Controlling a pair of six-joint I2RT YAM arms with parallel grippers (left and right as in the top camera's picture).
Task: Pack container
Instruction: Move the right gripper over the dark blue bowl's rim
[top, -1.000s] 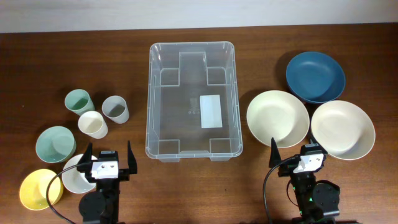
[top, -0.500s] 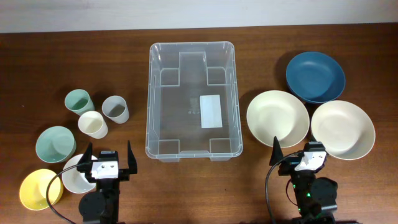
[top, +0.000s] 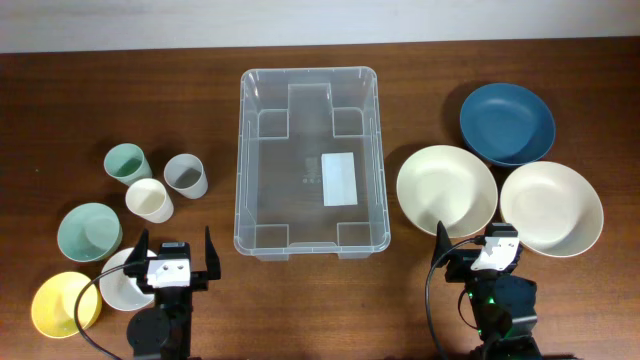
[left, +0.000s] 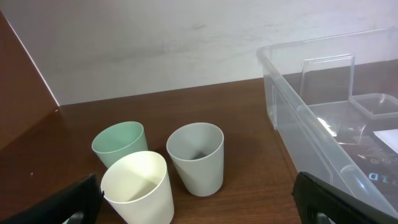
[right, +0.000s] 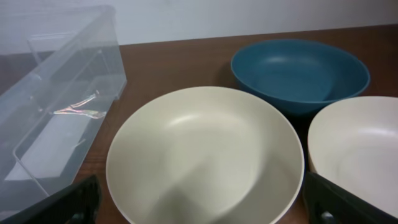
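clear container (top: 290, 200) is sitting mid-table, white label (top: 340, 178) on its base. my left gripper (top: 175, 252) is hanging near its front left corner, jaws spread wide, grasping nothing, partly covering a white bowl (top: 122, 280). yellow bowl (top: 64, 304) and green bowl (top: 89, 232) are crowding beside it. green cup (top: 126, 162), grey cup (top: 186, 175) and cream cup (top: 149, 200) are standing clustered ahead. my right gripper (top: 472, 250) is gaping too, empty, just short of a cream bowl (top: 446, 191). second cream bowl (top: 551, 208) and blue bowl (top: 507, 123) are lying further right.
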